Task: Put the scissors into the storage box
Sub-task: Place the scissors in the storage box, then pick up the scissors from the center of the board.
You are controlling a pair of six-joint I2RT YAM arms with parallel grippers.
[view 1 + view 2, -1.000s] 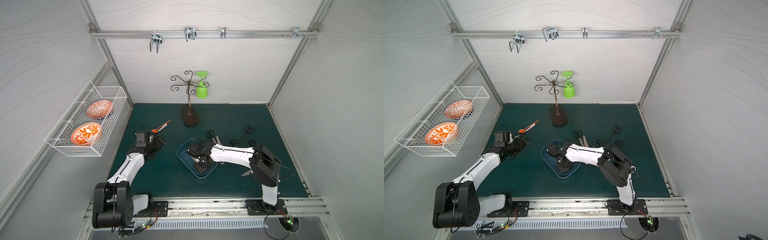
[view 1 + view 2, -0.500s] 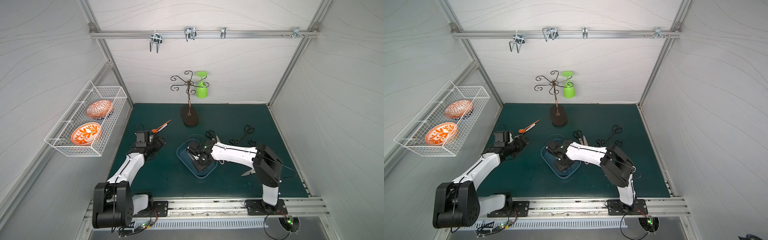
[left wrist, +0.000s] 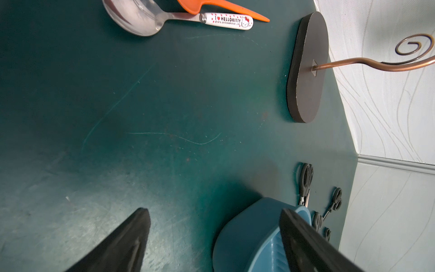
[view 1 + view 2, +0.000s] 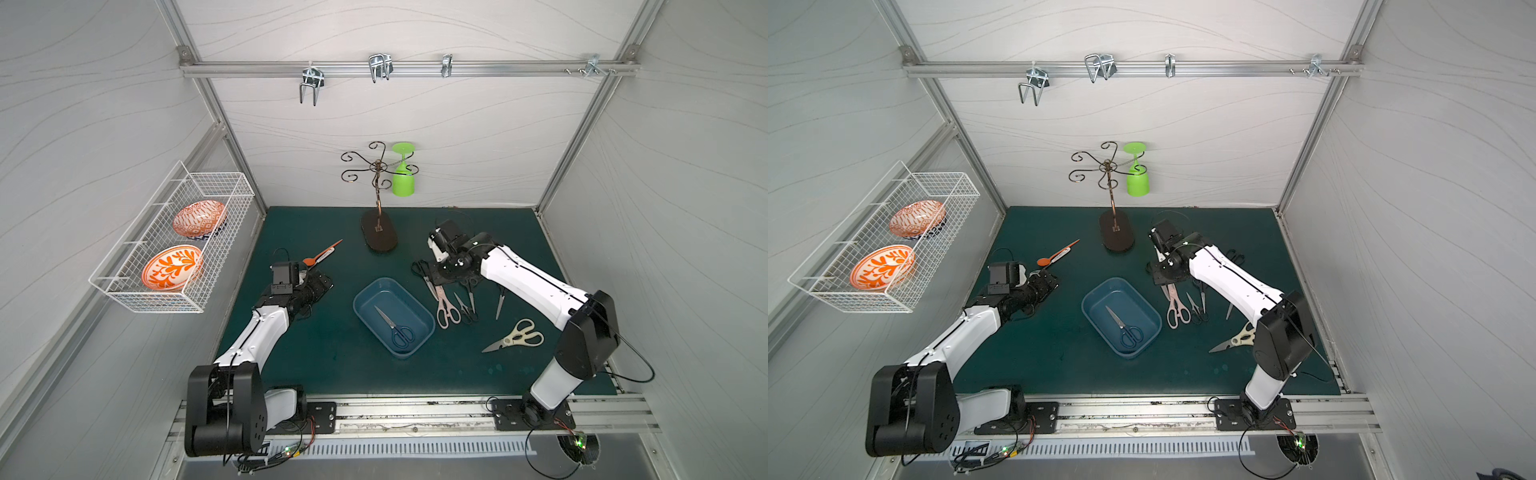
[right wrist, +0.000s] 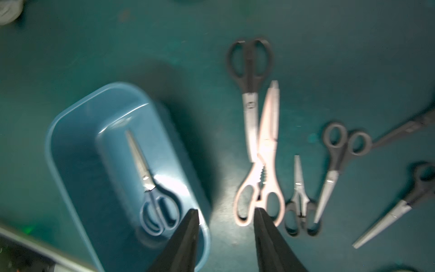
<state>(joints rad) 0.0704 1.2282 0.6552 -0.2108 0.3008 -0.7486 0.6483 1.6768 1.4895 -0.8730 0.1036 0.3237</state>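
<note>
Near the table's left edge, the left end effector (image 4: 321, 284) gapes empty. Mid-table, the storage box (image 4: 378, 291) holds the blue scissors (image 4: 395, 326). The right end effector (image 5: 226, 212), apart, hovers over the pink scissors (image 5: 266, 146); a grab could drag the touching black pair (image 5: 250, 77).

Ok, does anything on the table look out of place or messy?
Nothing spilled or broken. Beside the box, the pink scissors and a black pair lie blade against blade, so lifting one may drag the other.
</note>
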